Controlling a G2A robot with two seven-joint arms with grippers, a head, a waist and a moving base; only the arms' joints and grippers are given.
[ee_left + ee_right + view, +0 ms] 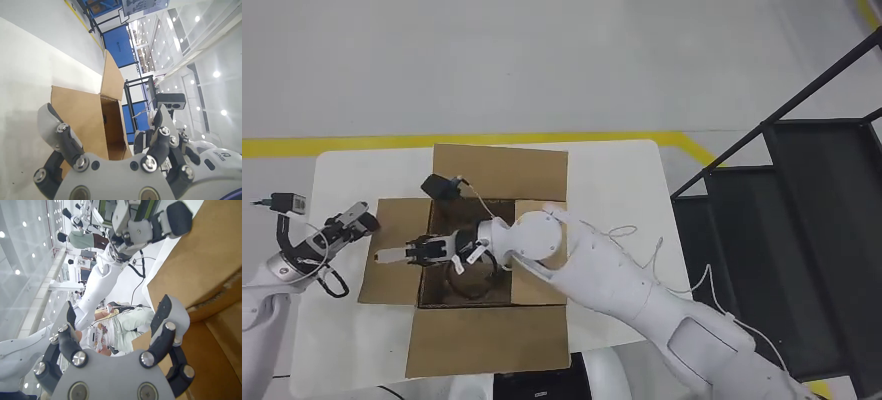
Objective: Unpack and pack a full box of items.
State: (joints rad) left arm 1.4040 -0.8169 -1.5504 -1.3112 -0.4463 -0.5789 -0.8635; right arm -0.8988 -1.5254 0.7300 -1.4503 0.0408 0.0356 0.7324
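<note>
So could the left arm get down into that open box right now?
Probably not cleanly. The left gripper sits open beside the box, whose flaps are spread wide, but the right gripper and its arm lie across the opening on that side.

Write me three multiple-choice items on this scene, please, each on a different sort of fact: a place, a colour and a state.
1. Where is the right gripper?
A. Over the open cardboard box
B. Past the table's far edge
C. Down at the floor

2. What colour is the floor stripe?
A. Red
B. Yellow
C. Blue

3. How is the left gripper?
A. Shut on a flap
B. Shut on a cable
C. Open and empty

Answers:
1. A, since the top view shows it above the box's flap on the left arm's side.
2. B, since the stripe beyond the table is plainly yellow.
3. C, since its wrist view shows the fingers spread with nothing held between them.
</note>
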